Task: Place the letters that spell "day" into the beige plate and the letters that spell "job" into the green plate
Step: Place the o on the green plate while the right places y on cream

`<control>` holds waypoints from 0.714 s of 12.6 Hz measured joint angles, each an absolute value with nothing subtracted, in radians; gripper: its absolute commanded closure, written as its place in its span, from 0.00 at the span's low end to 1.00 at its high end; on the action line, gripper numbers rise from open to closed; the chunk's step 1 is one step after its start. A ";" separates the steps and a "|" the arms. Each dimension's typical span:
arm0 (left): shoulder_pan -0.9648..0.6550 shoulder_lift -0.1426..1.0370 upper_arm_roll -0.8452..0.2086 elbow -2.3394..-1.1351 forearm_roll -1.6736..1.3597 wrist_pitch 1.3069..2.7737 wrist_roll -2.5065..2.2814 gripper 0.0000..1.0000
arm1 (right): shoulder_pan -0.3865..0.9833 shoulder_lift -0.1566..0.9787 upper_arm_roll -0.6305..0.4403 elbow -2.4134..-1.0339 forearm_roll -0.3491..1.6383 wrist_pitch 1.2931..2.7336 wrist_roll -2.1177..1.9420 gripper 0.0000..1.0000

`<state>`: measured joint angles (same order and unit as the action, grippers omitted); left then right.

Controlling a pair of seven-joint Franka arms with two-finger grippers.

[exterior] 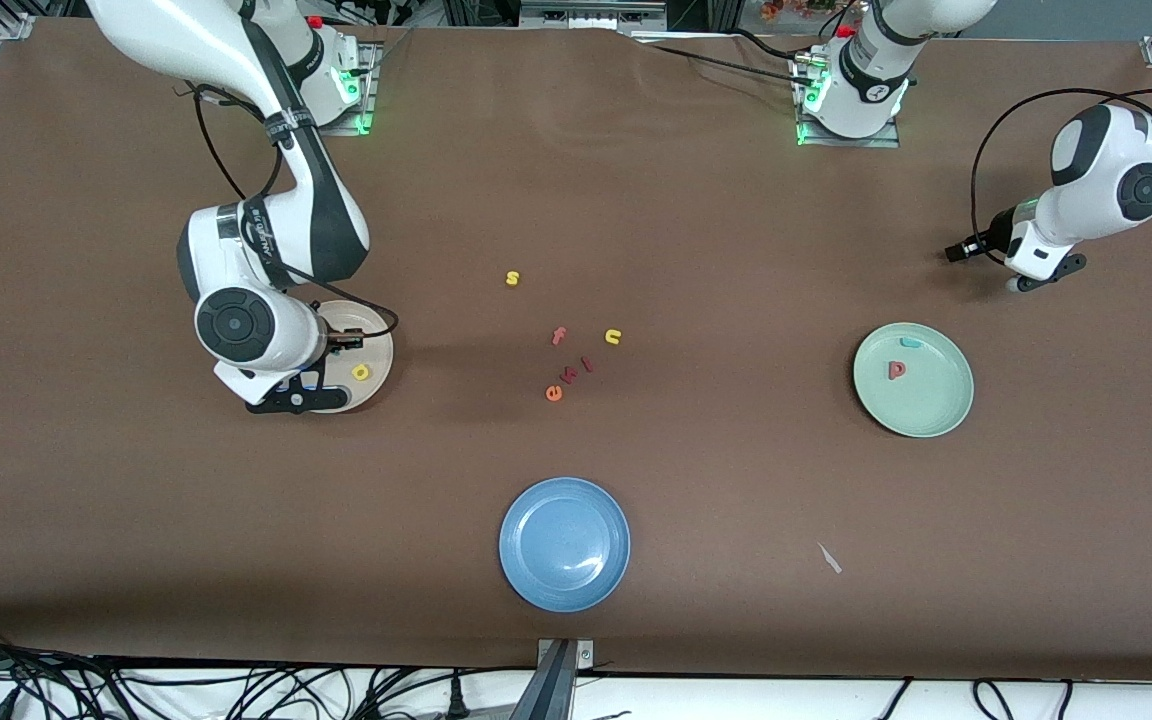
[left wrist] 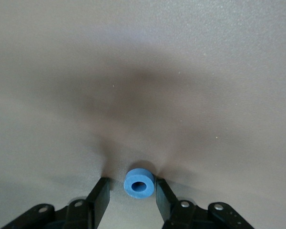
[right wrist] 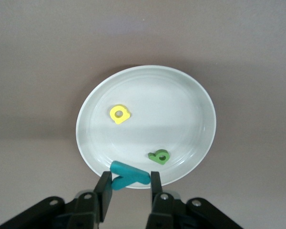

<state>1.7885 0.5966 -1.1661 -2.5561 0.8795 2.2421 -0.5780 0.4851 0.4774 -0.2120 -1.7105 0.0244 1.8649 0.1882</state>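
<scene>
— What's between the jaws on my right gripper [right wrist: 127, 187]?

— The teal "y" [right wrist: 128, 175]. I see it lying crosswise between the two fingers, long stem spanning from one finger to the other, over the rim of the beige plate [right wrist: 190, 95]. The fingers sit close against it, but whether they grip it I cannot tell. In the plate lie the yellow looped letter [right wrist: 119, 114] and the dark green looped letter [right wrist: 159, 156], apart from each other.

— And the left gripper [left wrist: 132, 190]?

— Down at the table, at the left arm's end. The blue ring "o" [left wrist: 139, 182] lies flat between its fingers, hole facing up; one finger looks to touch it, the other shows a gap. Gripped or not, I cannot tell.

— The green plate [exterior: 946, 400]?

— It holds the pinkish-red looped letter [exterior: 896, 370] and a teal letter [exterior: 910, 343] by the rim.
</scene>
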 measured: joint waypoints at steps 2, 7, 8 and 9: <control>1.791 0.592 -1.169 -2.553 0.887 2.231 -0.578 0.83 | 0.485 0.478 -0.224 -1.732 0.063 1.866 0.186 0.21; 1.791 0.591 -1.173 -2.553 0.888 2.228 -0.578 0.84 | 0.486 0.479 -0.231 -1.743 0.074 1.867 0.182 0.21; 1.791 0.591 -1.175 -2.553 0.889 2.227 -0.578 0.84 | 0.486 0.479 -0.231 -1.744 0.074 1.867 0.182 0.21; 1.792 0.591 -1.182 -2.551 0.893 2.225 -0.578 0.84 | 0.486 0.479 -0.231 -1.744 0.074 1.867 0.182 0.21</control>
